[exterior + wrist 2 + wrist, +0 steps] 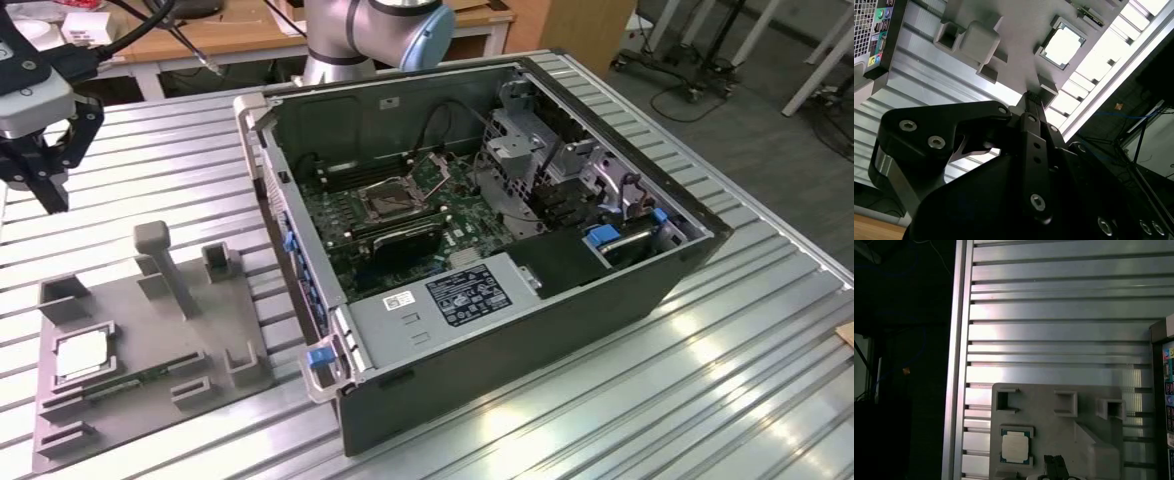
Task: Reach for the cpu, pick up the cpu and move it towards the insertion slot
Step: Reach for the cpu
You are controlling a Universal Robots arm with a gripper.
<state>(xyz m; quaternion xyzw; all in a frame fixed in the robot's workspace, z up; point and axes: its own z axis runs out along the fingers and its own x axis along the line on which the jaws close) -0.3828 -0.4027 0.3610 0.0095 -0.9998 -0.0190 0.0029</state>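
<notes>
I find the cpu lying flat in a square recess of the grey plastic holder, at the exterior view's lower left. It is a thin square chip with a pale, satin metal top and a narrow darker rim. I cannot make out any marking on its lid. A thin green memory stick lies in a narrow groove just beside it. The holder is a matt moulded slab with upright blocks and open-sided pockets.

The gripper hangs in the air above the table beyond the holder's far end, apart from the cpu and touching nothing. In the first wrist view its black fingertips are drawn together with nothing between them.

The insertion slot sits on the green board inside the open computer case. It is a dark square bordered by a bright silver frame, and it is well apart from the chip. Long black memory slots run just beside it. A dark label with white print and a white barcode sticker lie on the grey metal cover. I cannot read either of them. The table is ribbed, reflective aluminium.
</notes>
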